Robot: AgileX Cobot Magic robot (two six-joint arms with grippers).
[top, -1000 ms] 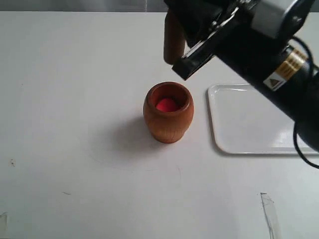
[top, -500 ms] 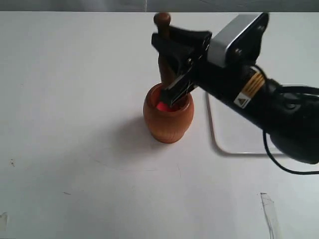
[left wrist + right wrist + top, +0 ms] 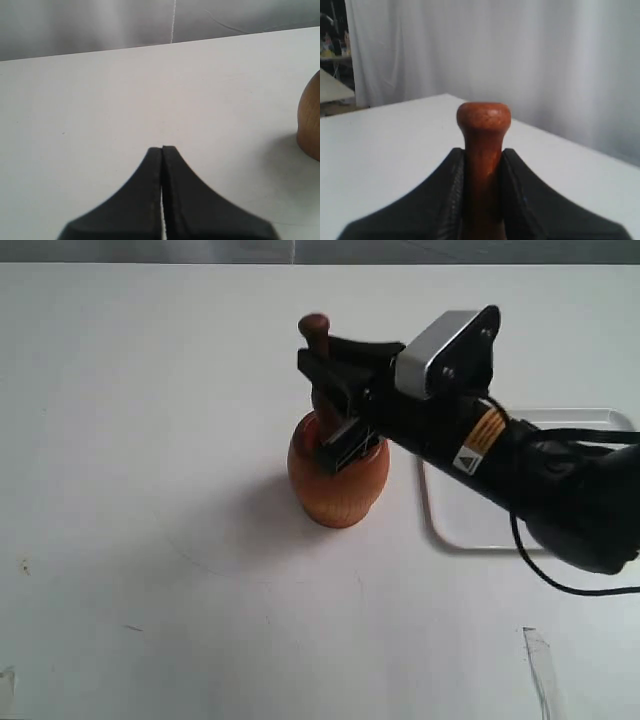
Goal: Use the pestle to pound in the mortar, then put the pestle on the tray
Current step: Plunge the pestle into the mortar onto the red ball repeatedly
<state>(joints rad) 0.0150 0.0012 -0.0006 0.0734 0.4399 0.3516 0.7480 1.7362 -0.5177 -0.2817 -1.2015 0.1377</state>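
Note:
The reddish-brown wooden mortar [image 3: 335, 485] stands mid-table; its side also shows in the left wrist view [image 3: 310, 117]. The dark-brown pestle [image 3: 317, 350] stands upright with its thick end down inside the mortar and its knob [image 3: 483, 116] on top. My right gripper [image 3: 335, 405] is shut on the pestle's neck, right above the mortar's mouth, hiding the red ball. The white tray [image 3: 460, 525] lies to the right, partly under my right arm. My left gripper [image 3: 162, 149] is shut and empty, away from the mortar; it does not show in the exterior view.
White tabletop all around, with a piece of clear tape [image 3: 540, 660] near the front right. A white curtain [image 3: 545, 60] hangs behind the table.
My right gripper has come down with the pestle, from above and behind the mortar to driving its thick end into the mortar's mouth. The mortar and tray stayed put.

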